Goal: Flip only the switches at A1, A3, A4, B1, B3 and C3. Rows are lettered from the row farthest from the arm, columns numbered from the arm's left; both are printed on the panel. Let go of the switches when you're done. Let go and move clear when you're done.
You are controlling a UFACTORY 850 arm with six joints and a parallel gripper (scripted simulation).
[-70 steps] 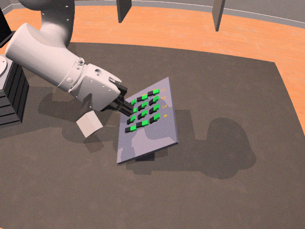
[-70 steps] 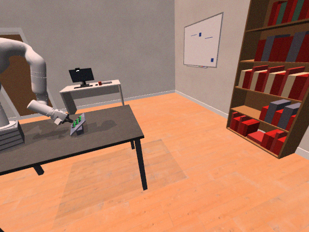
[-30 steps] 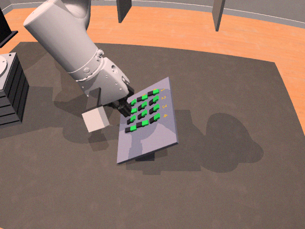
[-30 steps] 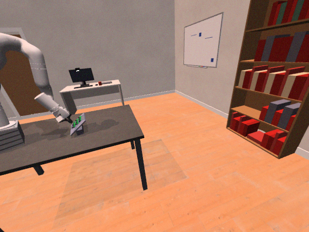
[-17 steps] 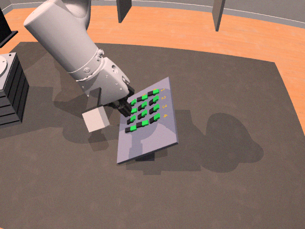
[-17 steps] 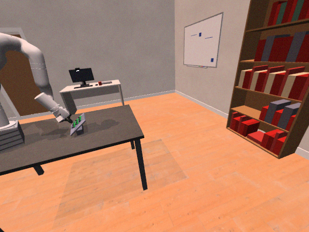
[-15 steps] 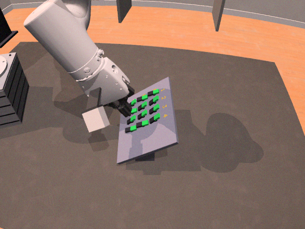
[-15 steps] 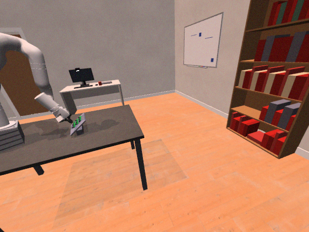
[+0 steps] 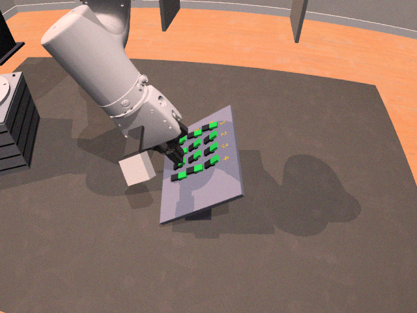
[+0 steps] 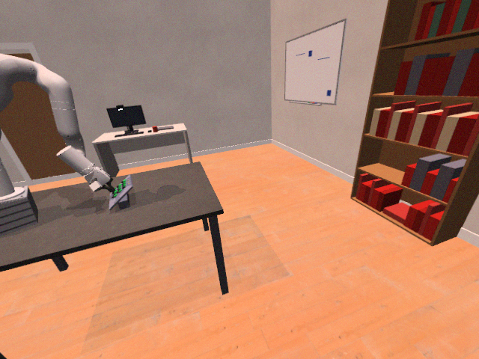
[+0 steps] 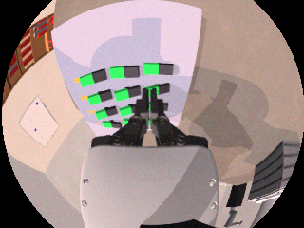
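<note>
The grey switch panel [image 9: 202, 163] stands tilted on the dark table, with three rows of four black-and-green rocker switches and yellow column numbers [image 9: 225, 145] along its far side. My gripper [image 9: 177, 155] is shut and empty. Its fingertips rest on the row nearest the arm, at about the third switch [image 9: 180, 163], and hide part of that row. In the wrist view the closed fingers [image 11: 151, 97] lie over the panel [image 11: 127, 45], with a sliver of green between them. The panel is small in the exterior view [image 10: 120, 190]. I cannot tell which switches are flipped.
The arm's black base block [image 9: 13, 124] stands at the table's left. The wrist's white camera box [image 9: 136, 169] hangs just left of the panel. The table's edge [image 10: 216, 210] is to the right. A desk with a monitor [image 10: 126, 116] and a bookshelf [image 10: 421, 127] stand far off.
</note>
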